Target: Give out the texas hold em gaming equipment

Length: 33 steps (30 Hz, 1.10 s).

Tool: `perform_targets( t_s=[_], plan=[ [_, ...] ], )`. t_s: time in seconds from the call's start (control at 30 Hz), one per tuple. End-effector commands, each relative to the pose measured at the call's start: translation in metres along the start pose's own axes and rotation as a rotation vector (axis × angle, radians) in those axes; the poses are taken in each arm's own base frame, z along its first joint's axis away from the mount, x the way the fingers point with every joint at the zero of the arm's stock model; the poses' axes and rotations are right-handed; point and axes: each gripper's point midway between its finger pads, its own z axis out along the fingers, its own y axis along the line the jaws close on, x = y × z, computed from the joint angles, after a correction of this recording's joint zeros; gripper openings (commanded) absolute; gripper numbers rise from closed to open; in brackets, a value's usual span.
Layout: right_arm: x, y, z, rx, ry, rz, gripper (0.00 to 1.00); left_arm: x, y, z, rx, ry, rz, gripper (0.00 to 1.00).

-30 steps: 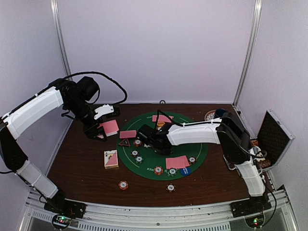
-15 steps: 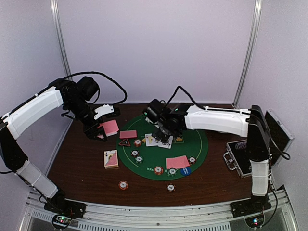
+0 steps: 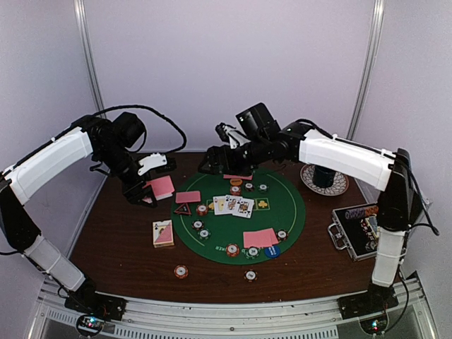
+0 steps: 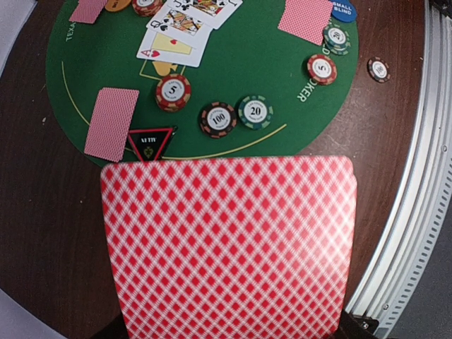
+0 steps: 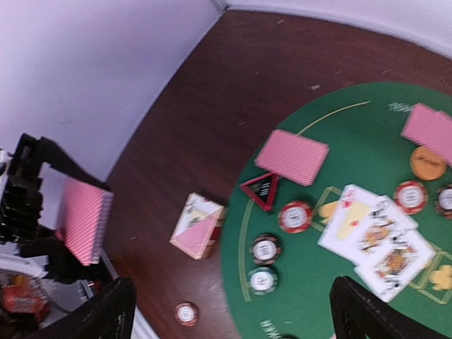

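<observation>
My left gripper (image 3: 150, 189) is shut on a stack of pink-backed cards (image 4: 226, 240) and holds it above the table, left of the green mat (image 3: 286, 212). My right gripper (image 3: 214, 164) is open and empty, raised over the mat's far left edge; its fingers (image 5: 106, 318) stand wide apart. Three face-up cards (image 3: 234, 205) lie fanned at the mat's centre. Face-down pink cards (image 3: 188, 197) lie at several spots on the mat. The red-edged triangle marker (image 3: 182, 210), striped chips (image 3: 202, 210), an orange button (image 3: 235, 182) and a blue button (image 3: 272, 249) lie on the mat.
A card box (image 3: 163, 233) lies on the wood left of the mat. Two chips (image 3: 181, 271) lie near the front edge. A blue mug on a plate (image 3: 324, 176) stands far right. The open black case (image 3: 360, 229) is at the right edge.
My right arm rose from low over the mat's left centre and swung to the far side. Three face-up cards now lie uncovered at the mat's centre. The left arm has not moved.
</observation>
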Motion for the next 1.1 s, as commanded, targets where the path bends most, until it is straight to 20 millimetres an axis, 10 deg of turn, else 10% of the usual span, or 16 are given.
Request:
perform_targets(
  t_s=[0.0, 1.07],
  plan=[
    [0.022, 0.066, 0.022, -0.395, 0.175, 0.243, 0.99, -0.012, 0.001, -0.01, -0.016, -0.058, 0.019, 0.0],
    [0.03, 0.114, 0.072, -0.677, 0.266, 0.423, 0.96, -0.017, 0.002, -0.01, -0.005, -0.072, 0.017, 0.0]
  ],
)
